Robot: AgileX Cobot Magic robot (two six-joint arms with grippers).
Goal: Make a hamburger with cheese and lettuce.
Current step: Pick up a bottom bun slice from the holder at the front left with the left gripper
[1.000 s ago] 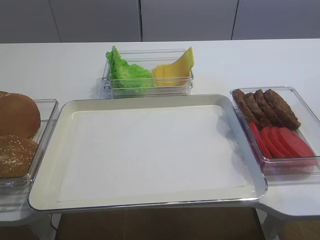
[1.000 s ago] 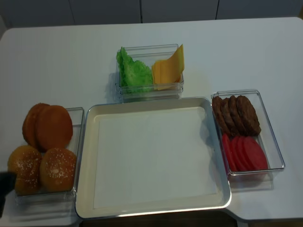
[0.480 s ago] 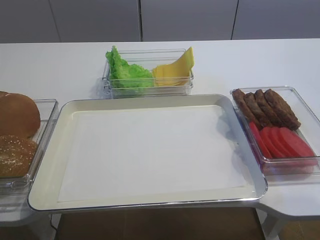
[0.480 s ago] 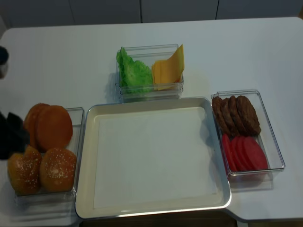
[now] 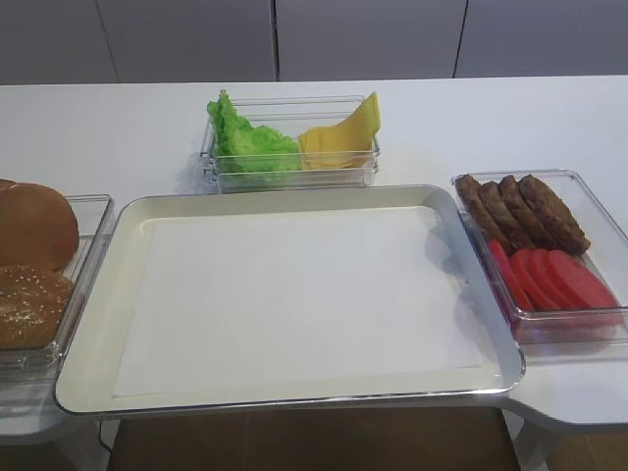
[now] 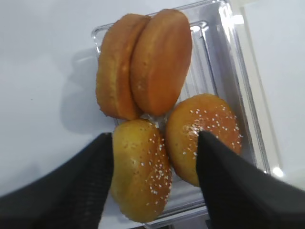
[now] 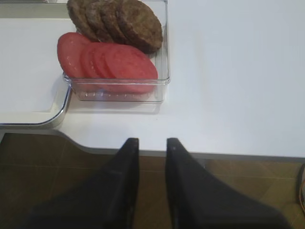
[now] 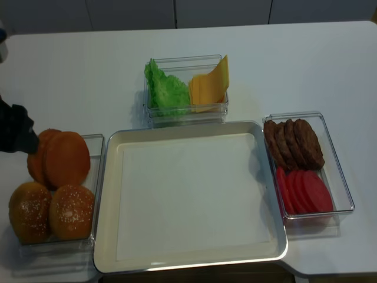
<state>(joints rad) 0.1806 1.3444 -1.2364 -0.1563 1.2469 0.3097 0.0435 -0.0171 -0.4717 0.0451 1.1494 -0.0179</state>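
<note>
Four bun halves fill the clear bun container [image 6: 224,71] at the left end of the table [image 8: 88,71]. Two smooth bun halves [image 6: 145,64] stand on edge, leaning against each other at the far end, their round faces turned sideways in the left wrist view. Two sesame bun tops [image 6: 171,152] sit dome-up in the near end, touching each other and the smooth pair. No bun half lies on the tray [image 5: 294,392], whose pale liner is bare.

Behind the tray, a small clear box [image 5: 363,172] holds the lettuce [image 5: 245,142] on its left side and the cheese [image 5: 343,137] on its right; the cheese slices lean up, one pointed corner rising above the rim toward the far right. Right of the tray, another clear container [image 5: 608,226] carries brown patties [image 5: 520,208] at the back and red tomato slices [image 5: 554,280] in front, both overlapping in rows.

The left gripper [image 6: 155,167] hangs by the smooth bun halves with its fingers spread wide, holding nothing. The right gripper [image 7: 151,162] hovers off the table's near edge, fingers nearly together, empty.
</note>
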